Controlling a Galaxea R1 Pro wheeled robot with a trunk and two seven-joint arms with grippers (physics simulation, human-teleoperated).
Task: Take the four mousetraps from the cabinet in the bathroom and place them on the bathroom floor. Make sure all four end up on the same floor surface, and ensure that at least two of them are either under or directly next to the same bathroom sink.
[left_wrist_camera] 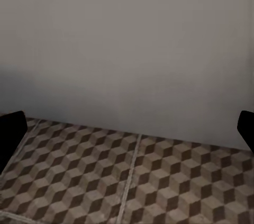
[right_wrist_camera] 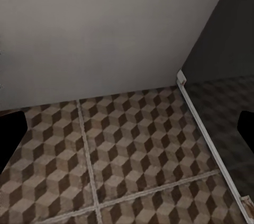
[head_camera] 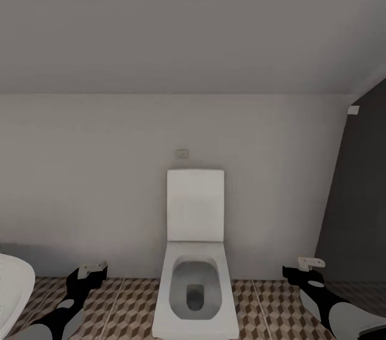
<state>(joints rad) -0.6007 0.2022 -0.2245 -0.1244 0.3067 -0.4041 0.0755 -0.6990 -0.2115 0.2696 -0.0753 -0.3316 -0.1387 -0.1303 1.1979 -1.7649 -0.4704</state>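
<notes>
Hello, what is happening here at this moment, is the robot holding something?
No. The robot faces a white toilet against the wall, standing on the patterned bathroom floor. Both arms hang low on either side of it. The left tool and the right tool are open and empty, with bare tiles between the fingers. A white rounded edge sits at far left.

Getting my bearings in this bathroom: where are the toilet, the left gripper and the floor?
toilet (head_camera: 194, 292), head view, bowl rim.
left gripper (head_camera: 92, 266), head view, between its fingertips.
bathroom floor (left_wrist_camera: 159, 181), left wrist view, bare patterned tile.
</notes>
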